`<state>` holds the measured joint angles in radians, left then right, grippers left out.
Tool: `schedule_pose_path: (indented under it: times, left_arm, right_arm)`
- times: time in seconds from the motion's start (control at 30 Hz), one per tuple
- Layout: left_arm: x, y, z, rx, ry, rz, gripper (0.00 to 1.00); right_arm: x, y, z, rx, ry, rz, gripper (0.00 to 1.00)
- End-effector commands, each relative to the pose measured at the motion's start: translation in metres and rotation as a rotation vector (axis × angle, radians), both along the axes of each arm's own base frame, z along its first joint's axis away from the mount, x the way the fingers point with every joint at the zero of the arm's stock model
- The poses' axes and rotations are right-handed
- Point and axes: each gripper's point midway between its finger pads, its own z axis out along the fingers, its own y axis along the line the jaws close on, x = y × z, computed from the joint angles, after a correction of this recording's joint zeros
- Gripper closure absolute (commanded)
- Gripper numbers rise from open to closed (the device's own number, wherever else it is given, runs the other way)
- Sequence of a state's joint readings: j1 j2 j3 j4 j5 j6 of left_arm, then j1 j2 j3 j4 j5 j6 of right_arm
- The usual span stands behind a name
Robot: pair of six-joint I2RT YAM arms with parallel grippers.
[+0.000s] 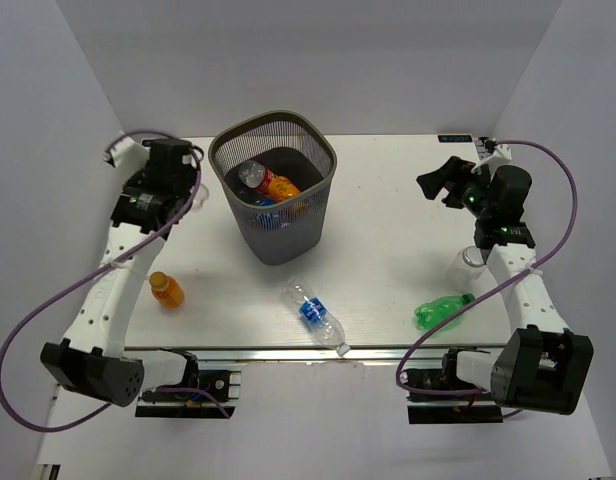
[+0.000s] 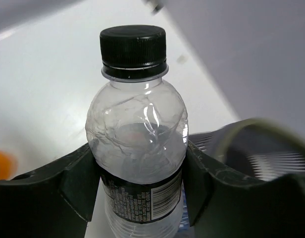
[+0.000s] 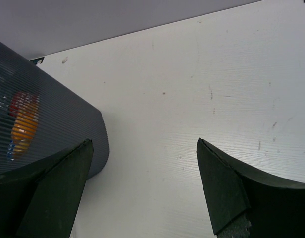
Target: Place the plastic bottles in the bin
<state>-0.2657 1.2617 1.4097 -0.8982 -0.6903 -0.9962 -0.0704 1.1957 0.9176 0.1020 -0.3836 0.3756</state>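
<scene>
Bottle [image 2: 137, 144] was clamped between left jaws at far left of bench [image 1: 388, 220]; bin [image 1: 288, 240] lay just to its right. Right jaws gaped wide, empty, far right.

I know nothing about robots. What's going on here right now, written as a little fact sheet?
left hand: closed on a black-capped bottle
right hand: open, empty
bin: holds several bottles
outside bin: orange bottle, blue-label bottle, green bottle, clear jar
</scene>
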Motion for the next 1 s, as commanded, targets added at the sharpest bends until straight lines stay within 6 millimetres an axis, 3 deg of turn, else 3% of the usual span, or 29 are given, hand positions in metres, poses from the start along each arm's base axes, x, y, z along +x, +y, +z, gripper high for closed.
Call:
schedule_pose_path:
  times: [0.0, 0.07, 0.13, 0.17, 0.3, 0.37, 0.4, 0.43, 0.47, 0.53, 0.63, 0.77, 0.9, 0.97]
  left_arm:
    - [-0.008, 0.023, 0.087, 0.085, -0.18, 0.048, 0.3]
    - [-0.004, 0.009, 0.136, 0.057, -0.356, -0.053, 0.3]
    - [0.007, -0.012, 0.168, 0.082, -0.468, -0.206, 0.3]
    - [0.01, -0.037, 0.184, 0.063, -0.51, -0.351, 0.31]
    - [0.057, -0.093, 0.165, 0.034, -0.442, -0.611, 0.35]
    - [0.066, -0.13, 0.155, -0.009, -0.423, -0.804, 0.31]
    - [0.069, -0.142, 0.156, -0.02, -0.421, -0.86, 0.31]
    - [0.08, -0.152, 0.14, -0.038, -0.38, -0.891, 0.31]
    - [0.083, -0.156, 0.136, -0.049, -0.371, -0.906, 0.3]
    - [0.088, -0.167, 0.133, -0.069, -0.378, -0.941, 0.15]
    - [0.088, -0.172, 0.131, -0.064, -0.369, -0.962, 0.03]
    - [0.081, -0.169, 0.127, -0.038, -0.347, -0.961, 0.02]
    - [0.075, -0.138, 0.124, 0.035, -0.301, -0.827, 0.02]
    - [0.07, -0.109, 0.125, 0.094, -0.264, -0.697, 0.02]
  right_arm:
    - [0.007, -0.018, 0.006, -0.041, -0.024, -0.057, 0.11]
    - [0.007, -0.023, 0.003, -0.036, -0.014, -0.063, 0.11]
    - [0.007, -0.023, 0.001, -0.031, -0.018, -0.057, 0.11]
    - [0.008, -0.022, 0.0, -0.026, -0.018, -0.052, 0.11]
    - [0.007, -0.016, -0.002, -0.015, -0.012, -0.013, 0.11]
    - [0.007, -0.015, -0.001, -0.014, -0.015, -0.005, 0.11]
    - [0.007, -0.017, -0.002, -0.016, -0.014, -0.013, 0.11]
    - [0.007, -0.017, -0.003, -0.016, -0.013, -0.014, 0.11]
    - [0.008, -0.017, -0.003, -0.016, -0.011, -0.016, 0.11]
    - [0.01, -0.018, -0.005, -0.016, -0.004, -0.019, 0.11]
    - [0.012, -0.017, -0.007, -0.011, 0.01, -0.008, 0.11]
    - [0.014, -0.018, -0.01, -0.01, 0.016, -0.008, 0.11]
    - [0.015, -0.019, -0.011, -0.016, 0.021, -0.009, 0.11]
    - [0.015, -0.02, -0.01, -0.022, 0.017, -0.01, 0.11]
